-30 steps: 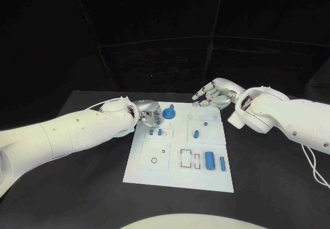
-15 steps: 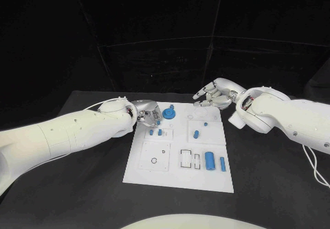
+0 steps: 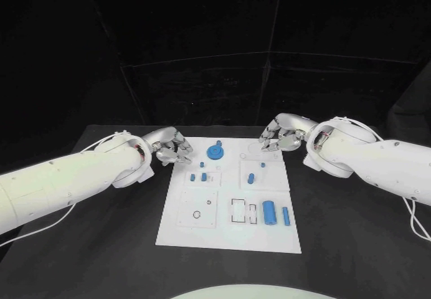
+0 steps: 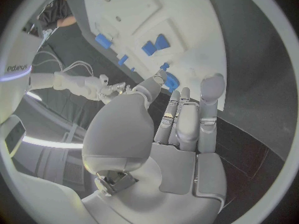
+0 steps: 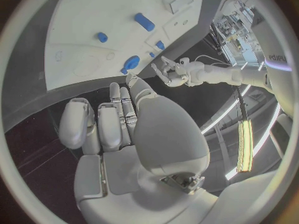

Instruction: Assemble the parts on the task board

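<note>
Comparing with the picture of one second ago, the left hand is found moved away from the round blue part; it is now seen just beside the left edge of the task board, near its far corner, and nothing is held in it. Its fingers are curled loosely but apart. The right hand is seen over the far right corner of the board, much as before, with fingers bent inward and empty. The small blue parts lie on the white board: the round one at the far end, and a larger cylinder nearer the robot. The whole picture has shifted slightly, so the camera has moved.
</note>
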